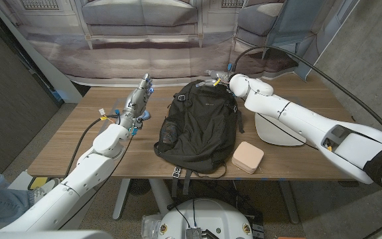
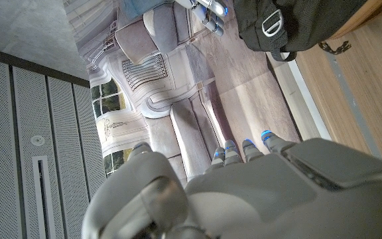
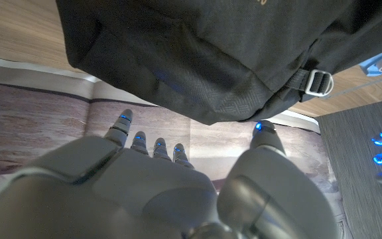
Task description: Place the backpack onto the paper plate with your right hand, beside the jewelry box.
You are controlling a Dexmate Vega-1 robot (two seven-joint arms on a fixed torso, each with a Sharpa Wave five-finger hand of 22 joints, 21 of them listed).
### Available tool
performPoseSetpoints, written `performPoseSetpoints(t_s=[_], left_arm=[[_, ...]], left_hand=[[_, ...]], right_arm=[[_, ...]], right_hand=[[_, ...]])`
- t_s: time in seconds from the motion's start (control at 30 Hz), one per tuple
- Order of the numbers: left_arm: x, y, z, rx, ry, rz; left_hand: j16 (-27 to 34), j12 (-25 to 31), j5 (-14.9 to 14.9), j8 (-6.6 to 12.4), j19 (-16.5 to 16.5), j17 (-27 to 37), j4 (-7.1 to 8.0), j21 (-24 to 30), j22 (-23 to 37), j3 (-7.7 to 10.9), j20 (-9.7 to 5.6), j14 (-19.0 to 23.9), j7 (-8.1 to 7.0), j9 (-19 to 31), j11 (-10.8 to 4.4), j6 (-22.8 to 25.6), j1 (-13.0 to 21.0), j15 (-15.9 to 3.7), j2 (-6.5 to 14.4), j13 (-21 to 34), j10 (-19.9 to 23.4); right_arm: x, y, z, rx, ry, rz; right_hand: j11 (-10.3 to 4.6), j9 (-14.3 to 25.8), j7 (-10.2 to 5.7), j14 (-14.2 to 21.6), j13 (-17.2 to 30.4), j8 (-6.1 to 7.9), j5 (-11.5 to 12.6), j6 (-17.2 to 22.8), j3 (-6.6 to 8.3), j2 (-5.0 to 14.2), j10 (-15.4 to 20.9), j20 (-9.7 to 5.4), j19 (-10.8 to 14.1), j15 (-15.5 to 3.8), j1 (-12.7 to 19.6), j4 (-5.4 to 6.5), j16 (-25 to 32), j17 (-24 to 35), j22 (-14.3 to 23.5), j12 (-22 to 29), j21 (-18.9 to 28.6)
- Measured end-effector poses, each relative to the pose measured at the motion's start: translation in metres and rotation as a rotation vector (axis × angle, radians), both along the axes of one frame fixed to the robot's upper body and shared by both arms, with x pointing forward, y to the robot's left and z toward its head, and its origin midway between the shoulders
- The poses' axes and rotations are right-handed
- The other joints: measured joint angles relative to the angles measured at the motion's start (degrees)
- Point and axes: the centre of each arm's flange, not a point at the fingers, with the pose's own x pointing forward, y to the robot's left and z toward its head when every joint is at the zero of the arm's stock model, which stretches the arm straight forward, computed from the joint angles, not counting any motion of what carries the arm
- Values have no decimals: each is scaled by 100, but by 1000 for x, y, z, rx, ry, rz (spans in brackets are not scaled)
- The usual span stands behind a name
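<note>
Backpack (image 1: pixel 199 126), black, lies flat across the middle of the wooden bench (image 1: pixel 65 143), its top end toward the far edge. The right robot hand (image 1: pixel 219 81) is at that top end, at the bench's far edge; in the right wrist view its fingers (image 3: pixel 144 141) are spread with nothing between them, their tips just short of the backpack's fabric (image 3: pixel 197 60), so it is open and not gripping. Right of the backpack, under the right arm, a white paper plate (image 1: pixel 277 134) sits on the bench. A beige jewelry box (image 1: pixel 248 157) lies near the front edge, just beside the backpack's lower right corner and apart from the plate's near rim. The left robot hand (image 1: pixel 138 99) hangs well left of the backpack, fingers stretched toward the far side, holding nothing.
</note>
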Motion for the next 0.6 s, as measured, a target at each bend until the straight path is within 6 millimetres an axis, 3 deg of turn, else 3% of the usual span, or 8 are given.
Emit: performPoseSetpoints(t_s=[0.6], left_arm=[[-1,-2,0,8,5,-2]], left_hand=[[0,0,0,0,-11,0,0,0,0,0,51,56,-10,0,-3,72,0,-4,0,0,38]], right_arm=[[9,-1,0,-45,56,-21]], right_hand=[[-31,0,-10,-7,0,44,45,-9,-29,-46,-30,-19,-142,-9,0,5,0,0,0,0,-21]])
